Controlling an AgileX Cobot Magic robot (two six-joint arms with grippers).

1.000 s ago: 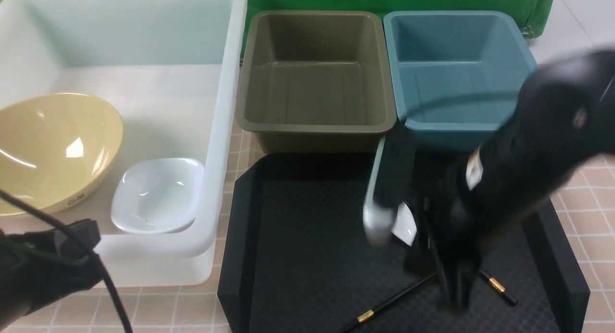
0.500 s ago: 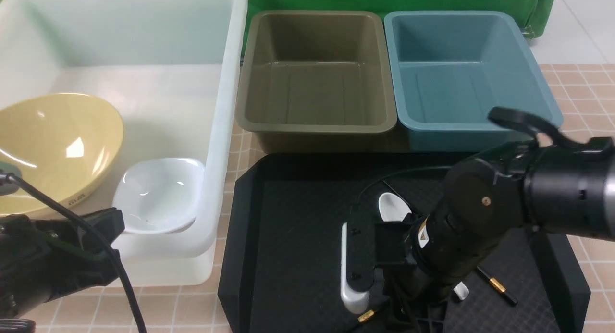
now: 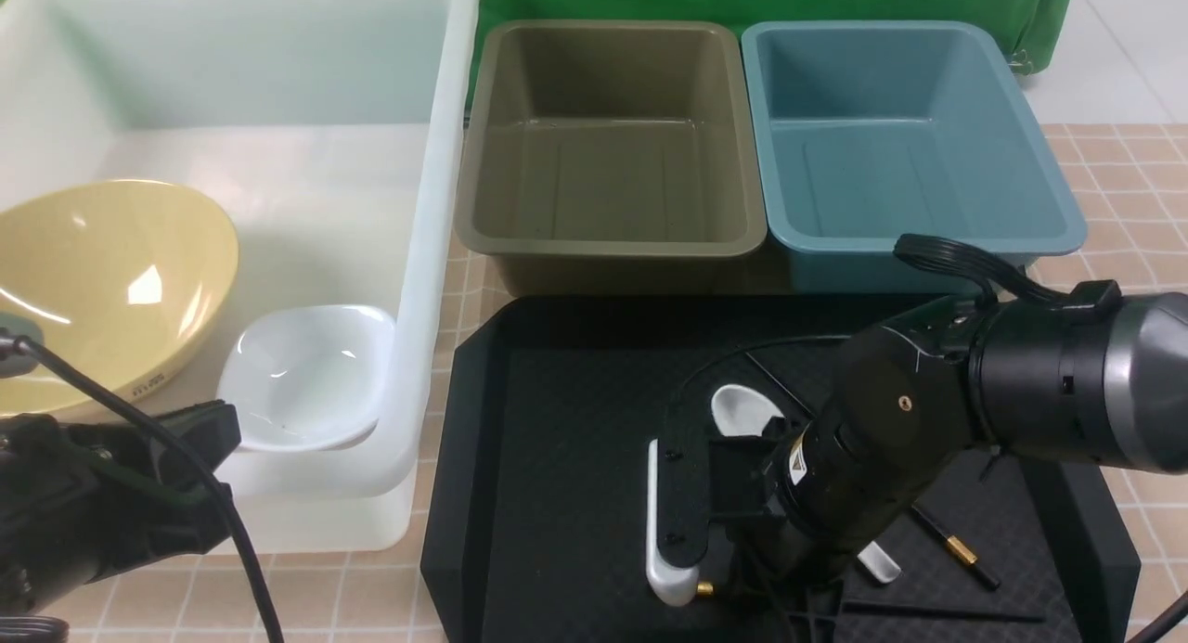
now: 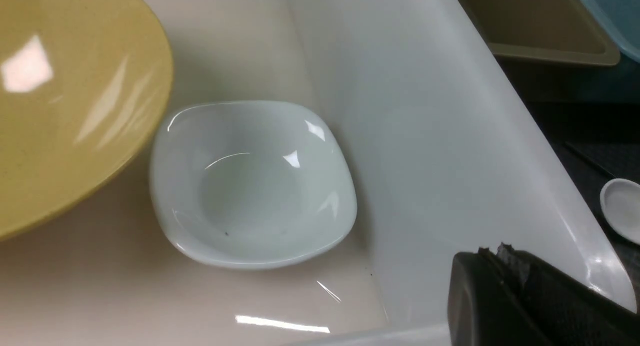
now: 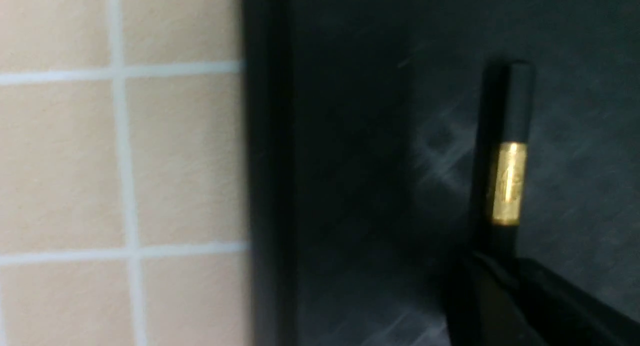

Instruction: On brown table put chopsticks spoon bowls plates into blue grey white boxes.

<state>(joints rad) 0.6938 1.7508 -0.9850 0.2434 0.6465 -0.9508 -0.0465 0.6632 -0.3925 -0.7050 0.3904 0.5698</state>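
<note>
Since the earlier frame our right tool (image 3: pixel 691 569) sank to the near edge of the black tray (image 3: pixel 557 420) and pinches one chopstick (image 5: pixel 506 186).
Gripped by its gold end, it may tilt or slip in lifting; our left tool (image 3: pixel 200 439) is clenched and empty, left of the tray.

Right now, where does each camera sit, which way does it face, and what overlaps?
Front: between the arms, facing forward over white box, grey box, blue box, black tray; left arm, right arm show.
Left wrist: on left arm, looking into white box at white bowl, yellow bowl; left fingers show.
Right wrist: on right arm, close over tray edge and chopstick; right fingers show.
Shared: front and left wrist both show the white bowl.
</note>
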